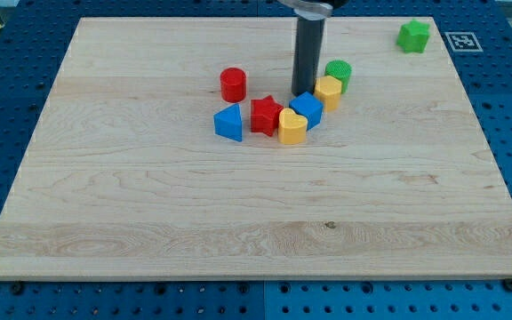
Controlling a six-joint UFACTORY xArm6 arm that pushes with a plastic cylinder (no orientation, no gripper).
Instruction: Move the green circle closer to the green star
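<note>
One relation is deciding the coming move: my tip (304, 93) is standing to the left of the green circle (338, 71), and the green star (413, 36) is lying well off to the right and farther back, near the far right corner of the wooden board (238, 222). The tip is a bare rod end, so it is holding nothing and can only shove. It is resting just at the far edge of the blue block (307, 108), with a yellow block (328, 91) sitting between it and the green circle, touching or nearly touching the circle's near-left side. So the circle is lying to the right of the tip and slightly farther back, roughly on the way toward the star. I judge that a push rightward and away would be carrying the yellow block along and driving the circle ahead of it, though contact through a second block is risking the circle slipping off sideways. The rest of the cluster is sitting left and nearer: a red star (266, 116), a second yellow block (292, 127), a blue triangular block (228, 123) and a red cylinder (233, 84), all out of the intended path. A wide stretch of board is separating circle and star.
</note>
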